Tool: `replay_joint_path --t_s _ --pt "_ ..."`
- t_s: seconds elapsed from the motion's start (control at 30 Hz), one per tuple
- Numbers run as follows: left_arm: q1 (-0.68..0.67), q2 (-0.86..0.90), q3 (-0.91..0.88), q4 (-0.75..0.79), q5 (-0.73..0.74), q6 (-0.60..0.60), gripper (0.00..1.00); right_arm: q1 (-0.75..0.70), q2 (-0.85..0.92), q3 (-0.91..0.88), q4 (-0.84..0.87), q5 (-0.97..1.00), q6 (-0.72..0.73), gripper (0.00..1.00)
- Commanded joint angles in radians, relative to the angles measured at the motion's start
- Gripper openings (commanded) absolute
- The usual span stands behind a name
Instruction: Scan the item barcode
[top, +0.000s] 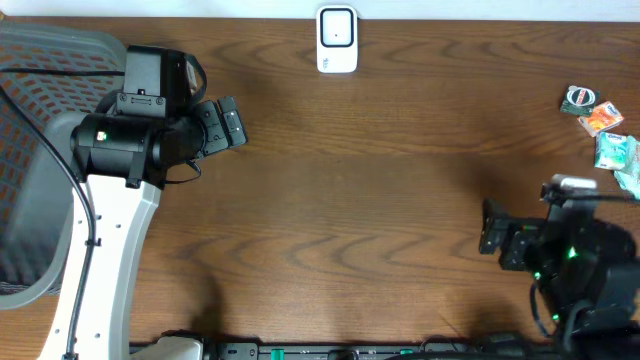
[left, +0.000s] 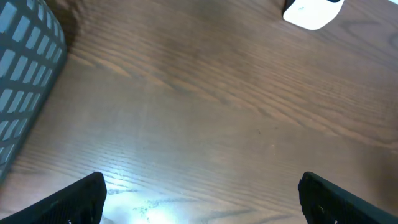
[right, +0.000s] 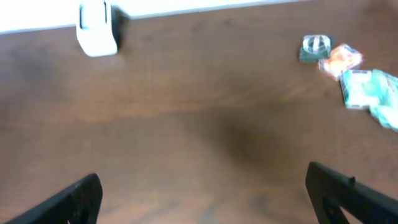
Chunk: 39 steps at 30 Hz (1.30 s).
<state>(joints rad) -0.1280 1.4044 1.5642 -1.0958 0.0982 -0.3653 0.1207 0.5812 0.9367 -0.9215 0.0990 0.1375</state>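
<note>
There's the left claw (top: 232, 123) wide open, holding nothing; right claw (top: 489, 228) the same. The packets (top: 606, 136) lie clustered at the table's (top: 380, 200) far right edge (their print too small to read), well apart from the white scanner (top: 337, 40) top centre.

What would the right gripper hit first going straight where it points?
Probably only the bare brown wooden table; the right gripper aims between the white boxy scanner and the small coloured packets. Depth is unclear.

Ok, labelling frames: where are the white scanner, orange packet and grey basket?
white scanner (top: 337, 38), overhead view, front face.
orange packet (top: 601, 120), overhead view, its middle.
grey basket (left: 25, 68), left wrist view, slotted wall.
</note>
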Motion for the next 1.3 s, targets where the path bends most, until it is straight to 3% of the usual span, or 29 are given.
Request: replay_joint_path --t_s 0.0,0.27,0.7,0.83,1.27 --pt "0.003 0.0 0.012 -0.003 -0.006 0.006 0.98 -0.023 -0.092 -0.139 0.106 -0.083 -0.127 0.99" --pt "0.003 0.0 0.012 -0.003 -0.006 0.006 0.98 -0.106 -0.342 -0.505 0.479 -0.199 -0.191 0.99" --pt "0.003 0.0 0.012 -0.003 -0.006 0.006 0.98 -0.114 -0.485 -0.856 0.92 -0.214 -0.176 0.99" --pt "0.003 0.0 0.012 -0.003 -0.006 0.006 0.98 -0.121 -0.524 -0.922 0.981 -0.214 -0.176 0.99" --pt "0.003 0.0 0.012 -0.003 -0.006 0.006 0.98 -0.154 -0.577 -0.931 0.908 -0.203 -0.175 0.99"
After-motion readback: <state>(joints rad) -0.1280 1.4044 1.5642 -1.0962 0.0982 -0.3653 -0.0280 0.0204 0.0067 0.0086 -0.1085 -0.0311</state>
